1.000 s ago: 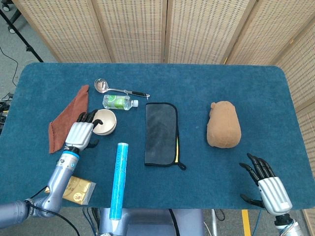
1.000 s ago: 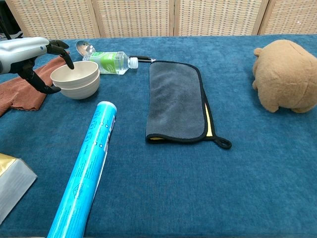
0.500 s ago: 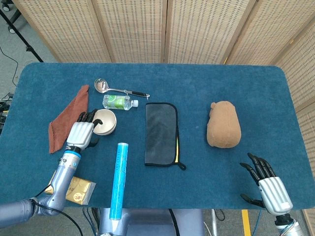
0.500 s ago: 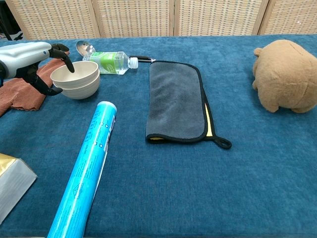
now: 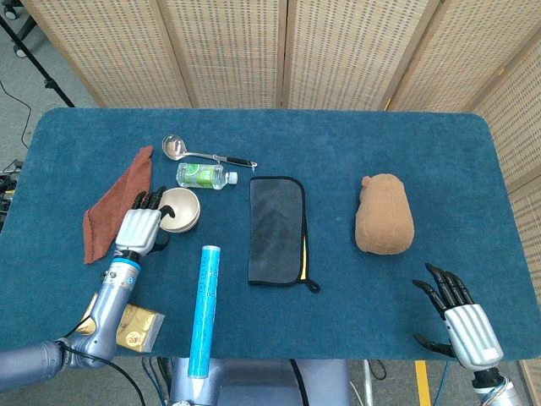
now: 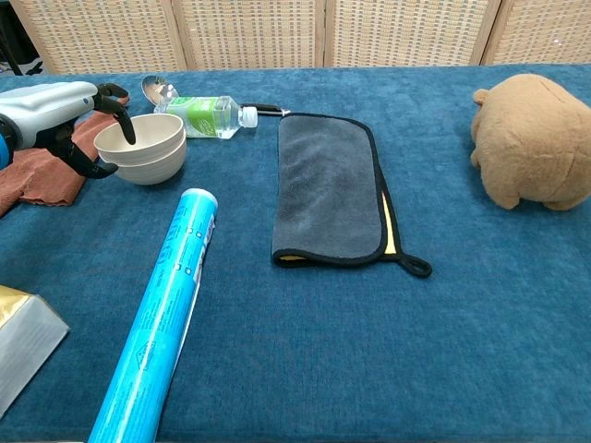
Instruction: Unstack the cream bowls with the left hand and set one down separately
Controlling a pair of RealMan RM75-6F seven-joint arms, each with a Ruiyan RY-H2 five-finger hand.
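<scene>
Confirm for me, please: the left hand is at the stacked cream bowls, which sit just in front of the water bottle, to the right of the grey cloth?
Not quite: the cream bowls sit to the left of the grey cloth, as the head view shows. The rest holds: the left hand is at the stack, just in front of the water bottle.

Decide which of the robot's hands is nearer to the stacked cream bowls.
Left. The left hand is at the rim of the cream bowls, one finger hooked over it. The right hand hovers at the table's opposite near corner, nearer me than the plush toy.
</scene>
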